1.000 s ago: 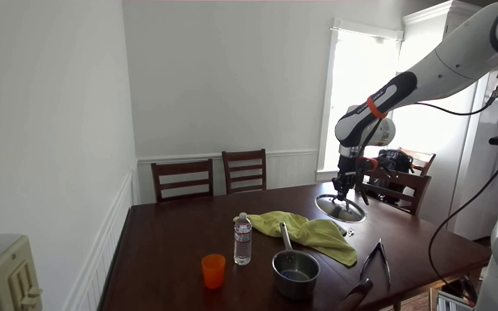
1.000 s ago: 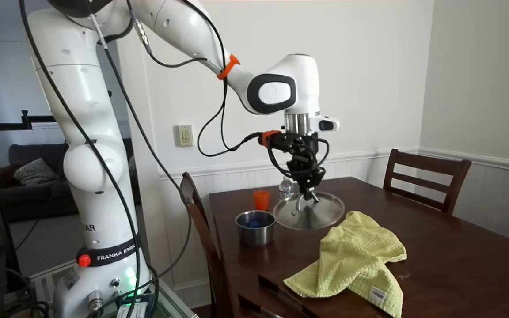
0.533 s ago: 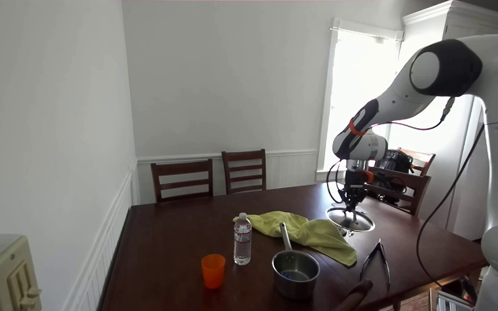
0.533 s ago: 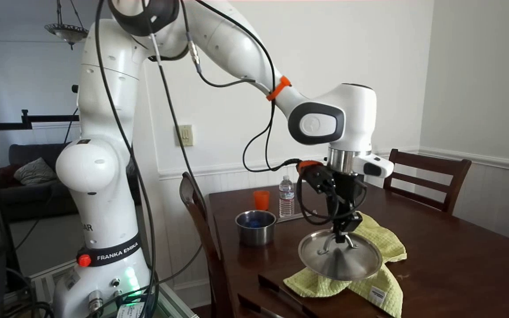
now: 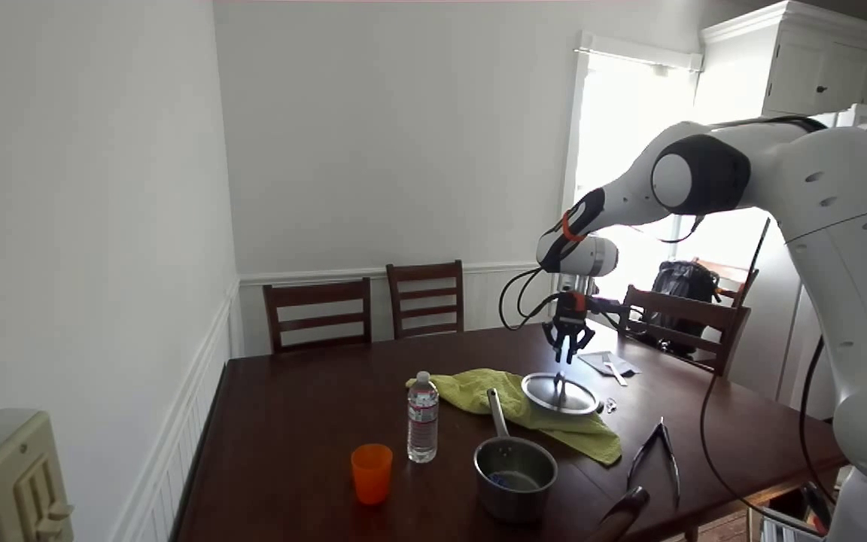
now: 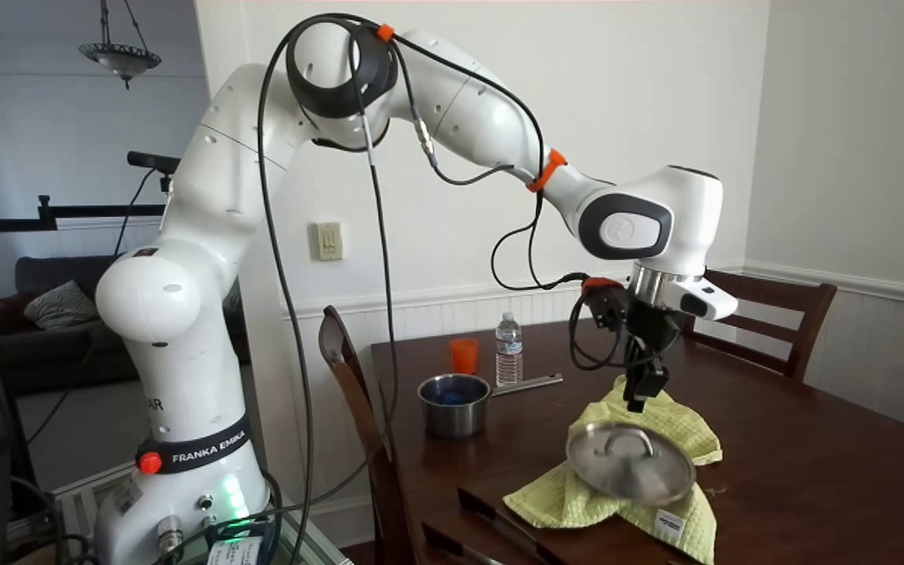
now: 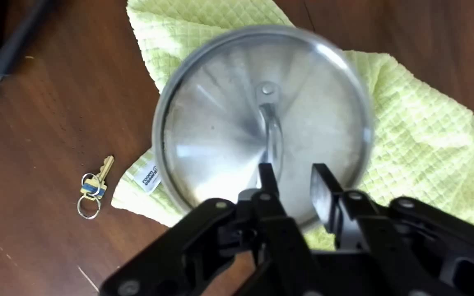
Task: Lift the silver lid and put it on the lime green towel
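The silver lid (image 5: pixel 575 400) lies on the lime green towel (image 5: pixel 479 387), with its loop handle up. In an exterior view the lid (image 6: pixel 631 474) looks slightly tilted on the bunched towel (image 6: pixel 552 499). My gripper (image 5: pixel 564 358) is open and empty above the lid, apart from its handle. In an exterior view the gripper (image 6: pixel 637 405) hangs just behind and above the handle. In the wrist view the lid (image 7: pixel 216 127) covers the middle of the towel (image 7: pixel 422 135), and the open fingers (image 7: pixel 293 169) show over its lower part.
A steel pot (image 5: pixel 516 498), a water bottle (image 5: pixel 422 433) and an orange cup (image 5: pixel 371 482) stand on the dark table. Black tongs (image 5: pixel 661 452) lie near the table edge. Keys (image 7: pixel 93 187) lie beside the towel. A flat packet (image 5: pixel 605 363) lies behind the lid.
The lid has moved from above the table, held by its handle, onto the towel. My gripper has let go, opened and risen off the handle.
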Tool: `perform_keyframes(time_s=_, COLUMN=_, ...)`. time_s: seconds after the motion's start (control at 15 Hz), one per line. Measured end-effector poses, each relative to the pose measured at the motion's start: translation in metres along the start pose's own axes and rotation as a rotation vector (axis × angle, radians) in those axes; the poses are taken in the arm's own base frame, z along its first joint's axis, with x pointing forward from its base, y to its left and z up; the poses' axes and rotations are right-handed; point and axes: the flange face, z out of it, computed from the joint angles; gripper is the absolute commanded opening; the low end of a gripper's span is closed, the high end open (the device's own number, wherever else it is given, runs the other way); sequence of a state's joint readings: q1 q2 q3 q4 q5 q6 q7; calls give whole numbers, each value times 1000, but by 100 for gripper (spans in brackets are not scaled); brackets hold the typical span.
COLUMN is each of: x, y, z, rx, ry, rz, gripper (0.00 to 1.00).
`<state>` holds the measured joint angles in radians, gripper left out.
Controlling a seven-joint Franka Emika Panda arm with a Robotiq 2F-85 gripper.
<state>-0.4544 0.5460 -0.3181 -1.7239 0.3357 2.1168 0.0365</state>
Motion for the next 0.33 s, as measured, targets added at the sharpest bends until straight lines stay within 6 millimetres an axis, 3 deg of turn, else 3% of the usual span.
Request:
perform_keyframes(time_s=0.13, x=9, y=-12, z=-3, rx=0, ry=5, rz=16, gripper=75)
perform_keyframes(time_s=0.27, x=12, y=-18, z=-18, rx=6, ry=32, rz=6, gripper=89)
perform_keyframes(time_s=0.33, x=10, y=-21, z=-30, rx=12, ry=48, rz=-29, gripper=70)
